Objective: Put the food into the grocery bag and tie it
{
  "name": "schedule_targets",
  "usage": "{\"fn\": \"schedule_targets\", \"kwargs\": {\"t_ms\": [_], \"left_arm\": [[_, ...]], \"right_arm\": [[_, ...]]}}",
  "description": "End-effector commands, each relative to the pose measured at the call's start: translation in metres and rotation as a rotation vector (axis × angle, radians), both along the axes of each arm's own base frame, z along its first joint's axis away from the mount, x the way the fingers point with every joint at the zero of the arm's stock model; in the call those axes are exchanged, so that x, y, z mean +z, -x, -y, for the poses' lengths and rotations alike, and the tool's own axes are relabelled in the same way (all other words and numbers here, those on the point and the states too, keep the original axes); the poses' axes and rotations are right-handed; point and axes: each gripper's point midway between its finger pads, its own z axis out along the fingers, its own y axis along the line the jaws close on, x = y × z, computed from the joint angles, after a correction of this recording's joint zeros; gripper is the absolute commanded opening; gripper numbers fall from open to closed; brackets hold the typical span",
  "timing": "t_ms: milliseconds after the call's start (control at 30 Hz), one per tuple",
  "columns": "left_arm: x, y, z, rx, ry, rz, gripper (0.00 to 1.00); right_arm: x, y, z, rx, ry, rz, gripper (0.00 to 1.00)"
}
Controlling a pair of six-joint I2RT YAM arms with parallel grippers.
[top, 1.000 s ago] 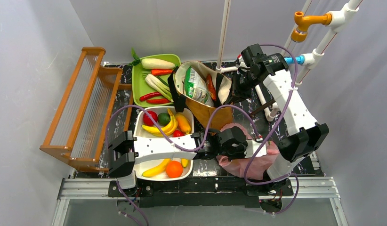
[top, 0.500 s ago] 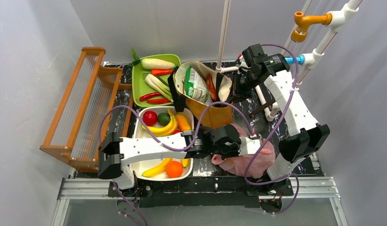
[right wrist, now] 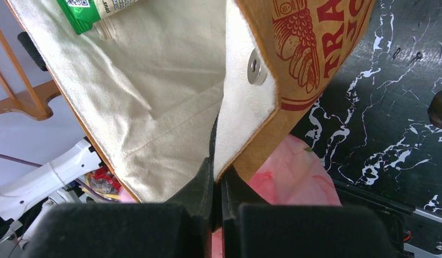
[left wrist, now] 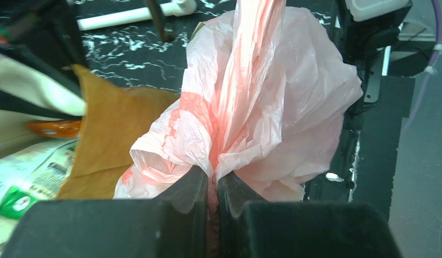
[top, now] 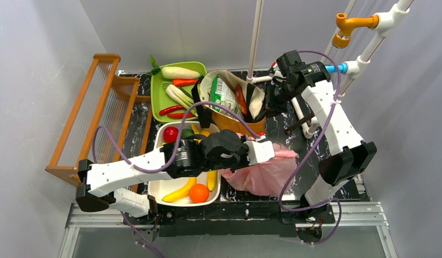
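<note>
The pink grocery bag (top: pixel 262 174) hangs from my left gripper over the black table, right of the white tray (top: pixel 157 189). My left gripper (top: pixel 277 154) is shut on a gathered fold of the bag (left wrist: pixel 272 97), pinched between the jaws (left wrist: pixel 212 180). The food sits in the white tray: bananas (top: pixel 179 192), an orange (top: pixel 199 193), a red piece (top: pixel 171 134) and a green piece (top: pixel 186 133). My left arm hides the tray's middle. My right gripper (top: pixel 265 104) is shut on the rim of the brown bag (right wrist: pixel 310 64), jaws (right wrist: pixel 218 177) clamped over its cream lining.
The brown bag (top: pixel 235 128) stands behind the pink bag and holds a green-and-white crisp packet (top: pixel 224 97). A green tray (top: pixel 159 105) with radish, leeks and chillies is at the back. A wooden rack (top: pixel 95 123) stands at left, white pipes (top: pixel 364 48) at right.
My left arm has swung left and slightly back, pulling the pink bag leftward toward the white tray and stretching it out. The right gripper has stayed on the brown bag's rim.
</note>
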Motion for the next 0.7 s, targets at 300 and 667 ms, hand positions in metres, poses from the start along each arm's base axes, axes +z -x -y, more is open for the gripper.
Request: {"fn": "schedule_targets", "kwargs": {"t_ms": [300,667], "left_arm": [[0.138,-0.034,-0.054,0.164,0.183,0.247,0.0],[0.223,-0.082,-0.083,0.339,0.364,0.43,0.0]], "right_arm": [[0.003,0.005,0.002,-0.003,-0.022,0.014,0.01],[0.004,0.005,0.003,-0.006,-0.023,0.017,0.01]]}}
